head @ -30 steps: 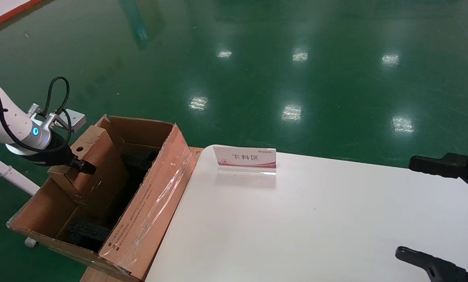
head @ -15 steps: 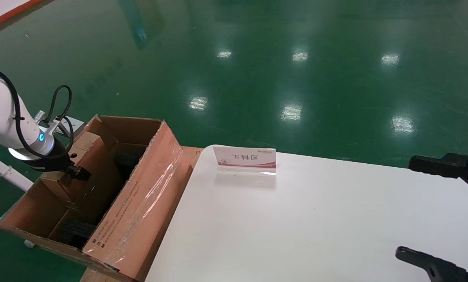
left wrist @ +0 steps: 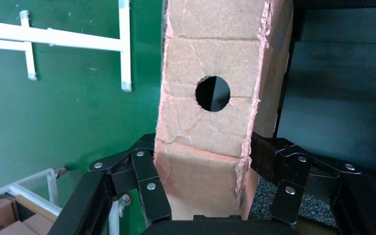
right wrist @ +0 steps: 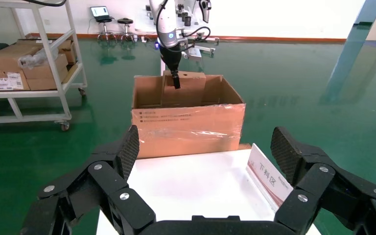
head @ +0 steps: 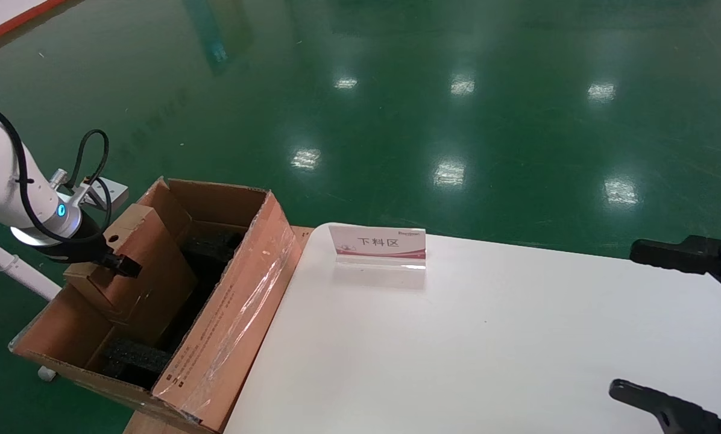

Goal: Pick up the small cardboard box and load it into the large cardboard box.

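Note:
The small cardboard box (head: pixel 152 265), brown with a round hole near its top edge, stands tilted inside the large cardboard box (head: pixel 234 313), against its far left wall above the black foam. My left gripper (head: pixel 118 264) is opening at the small box's upper end. In the left wrist view its fingers (left wrist: pixel 147 176) are at both sides of the small box (left wrist: pixel 210 127) just below the hole. My right gripper (head: pixel 650 325) is open and empty over the table's right edge. Its wrist view (right wrist: pixel 206 147) shows the large box (right wrist: pixel 186 127) farther off.
The large box stands at the left end of the white table (head: pixel 487 337). A small sign stand (head: pixel 377 246) sits on the table's far edge. A white pipe frame (head: pixel 11 268) lies on the green floor to the left. A cart with cartons (right wrist: pixel 29 63) stands beyond.
My left gripper moved slightly left with the small box, dragging the large box left with it. The large box then came back right, close to where it was a second ago.

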Controlling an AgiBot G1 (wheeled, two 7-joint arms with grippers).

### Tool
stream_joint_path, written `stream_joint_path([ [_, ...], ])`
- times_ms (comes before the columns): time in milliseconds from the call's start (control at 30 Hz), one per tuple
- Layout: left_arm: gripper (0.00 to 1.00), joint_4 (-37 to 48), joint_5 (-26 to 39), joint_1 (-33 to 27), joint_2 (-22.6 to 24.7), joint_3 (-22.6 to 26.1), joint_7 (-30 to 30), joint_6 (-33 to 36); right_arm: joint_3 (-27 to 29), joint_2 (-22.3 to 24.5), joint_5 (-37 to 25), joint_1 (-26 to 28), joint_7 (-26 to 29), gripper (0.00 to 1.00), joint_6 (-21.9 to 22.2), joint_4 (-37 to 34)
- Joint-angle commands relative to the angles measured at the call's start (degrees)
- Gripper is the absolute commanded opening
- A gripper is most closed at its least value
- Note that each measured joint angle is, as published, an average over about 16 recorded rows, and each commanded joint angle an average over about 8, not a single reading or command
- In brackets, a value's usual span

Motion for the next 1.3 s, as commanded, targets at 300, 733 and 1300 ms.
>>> stream_joint_path([
  [300,1.0,-0.17,-0.23,-0.14,-0.12,-0.11,0.06,0.0,0.0,0.0,0.0,0.0,0.0,1.0,0.0,0.0],
  [733,1.0,-2.16,-0.92,-1.55,-0.64,-0.82,1.72,-0.15,-0.01,0.0,0.0,0.01,-0.01,1.0,0.0,-0.02],
  [1300,1.0,-25.35,-12.41,-12.87,-14.44,-9.08,15.6,-3.76,-0.07,0.01,0.03,0.04,-0.04,1.0,-0.01,-0.05],
])
